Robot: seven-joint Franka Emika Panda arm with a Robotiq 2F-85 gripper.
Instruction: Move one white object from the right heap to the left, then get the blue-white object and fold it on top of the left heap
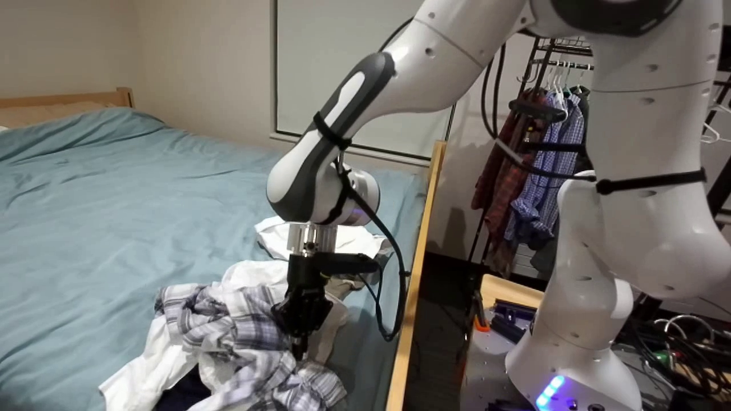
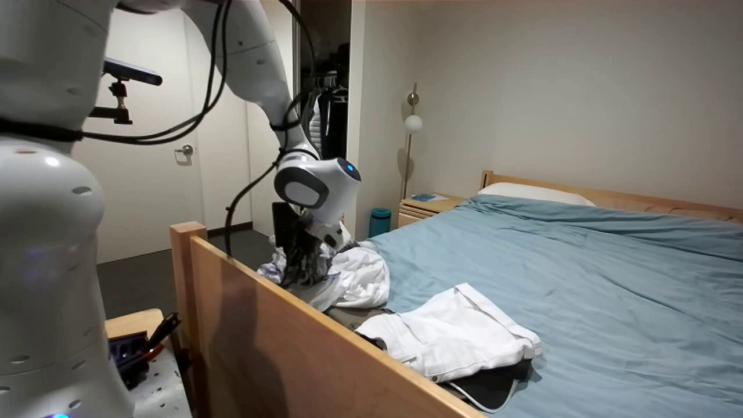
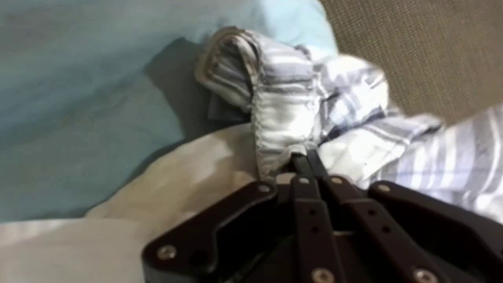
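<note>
The end effector (image 3: 308,159) looks clamped on the plaid garment (image 1: 248,334), crumpled near the footboard (image 2: 290,339), so folding seems not yet done, though whether the task's first move is complete cannot be told.

The plaid garment (image 1: 251,328) is matt cloth, the footboard (image 2: 316,354) smooth wood.

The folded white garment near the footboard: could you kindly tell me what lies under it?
In an exterior view, black cloth with pale edging pokes out beneath the white garment; anything deeper is covered and cannot be seen.
</note>
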